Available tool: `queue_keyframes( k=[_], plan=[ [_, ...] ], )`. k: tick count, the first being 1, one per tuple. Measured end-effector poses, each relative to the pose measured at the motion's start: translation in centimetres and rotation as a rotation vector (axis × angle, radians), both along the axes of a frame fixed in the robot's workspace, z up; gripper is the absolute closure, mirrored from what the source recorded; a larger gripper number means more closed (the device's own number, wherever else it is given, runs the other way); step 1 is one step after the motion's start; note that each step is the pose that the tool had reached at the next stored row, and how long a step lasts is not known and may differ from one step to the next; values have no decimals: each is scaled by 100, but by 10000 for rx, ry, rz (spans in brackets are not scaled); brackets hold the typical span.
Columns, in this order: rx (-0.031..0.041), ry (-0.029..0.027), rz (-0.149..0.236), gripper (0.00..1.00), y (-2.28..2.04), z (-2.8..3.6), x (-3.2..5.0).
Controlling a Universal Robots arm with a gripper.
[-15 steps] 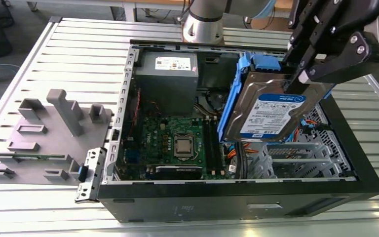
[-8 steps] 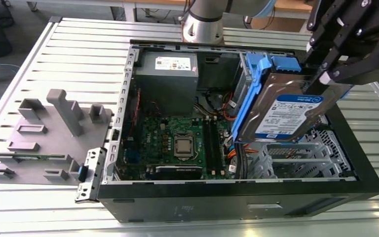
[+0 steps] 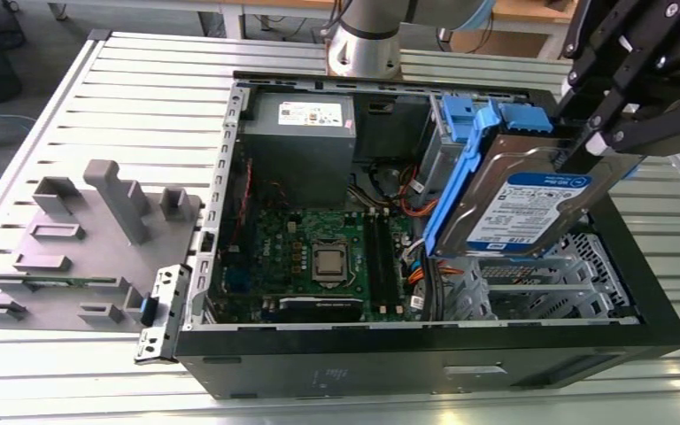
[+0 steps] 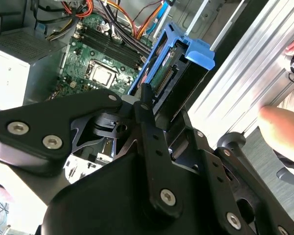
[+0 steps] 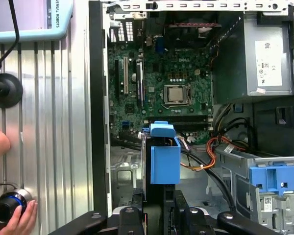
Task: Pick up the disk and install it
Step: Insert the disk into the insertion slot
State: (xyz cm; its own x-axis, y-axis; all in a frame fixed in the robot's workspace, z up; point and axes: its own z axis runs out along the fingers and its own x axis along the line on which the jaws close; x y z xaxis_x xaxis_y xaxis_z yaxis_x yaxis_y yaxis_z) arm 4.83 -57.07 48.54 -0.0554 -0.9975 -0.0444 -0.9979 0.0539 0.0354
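Slatted table [image 3: 104,80]: carries everything. The case sits in the middle of it.

Case [image 3: 435,372]: tower laid on its side with the side panel off, so the interior faces up and the arm can reach in from above.

Grey fixture [image 3: 81,239]: on the table just outside the case, on the exterior view's left. It looks like a parts holder. A green circuit board is in its slots.

Power supply [image 3: 298,133]: the grey box in the case's far corner. It's fixed and not part of this job.

Motherboard [image 3: 305,239]: flat on the case floor, bare in the middle.

Drive cage [image 3: 541,283]: perforated metal bay at the case's near end, on the exterior view's right. I judge it to be where the disk goes.

Disk [image 3: 529,208]: clipped in its blue bracket [image 3: 464,168], in the air above the case over the cage end, tilted on edge with the label facing out. It isn't seated. The on-edge hold probably keeps it clear of the case walls and cables.

Gripper [image 3: 594,146]: clamped on the disk's upper end, which leaves the blue bracket rails free. In the second wrist view the connector end [image 4: 164,81] points away from the gripper toward the case interior.

Hand [image 5: 12,223]: a person's, outside the case on the table, resting on a round black knob.
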Motion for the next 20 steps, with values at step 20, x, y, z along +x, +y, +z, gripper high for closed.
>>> queue_keyframes(
  k=[20],
  plan=[
    [0, 5, 0, 65, -92, -35, 303]
  ],
)
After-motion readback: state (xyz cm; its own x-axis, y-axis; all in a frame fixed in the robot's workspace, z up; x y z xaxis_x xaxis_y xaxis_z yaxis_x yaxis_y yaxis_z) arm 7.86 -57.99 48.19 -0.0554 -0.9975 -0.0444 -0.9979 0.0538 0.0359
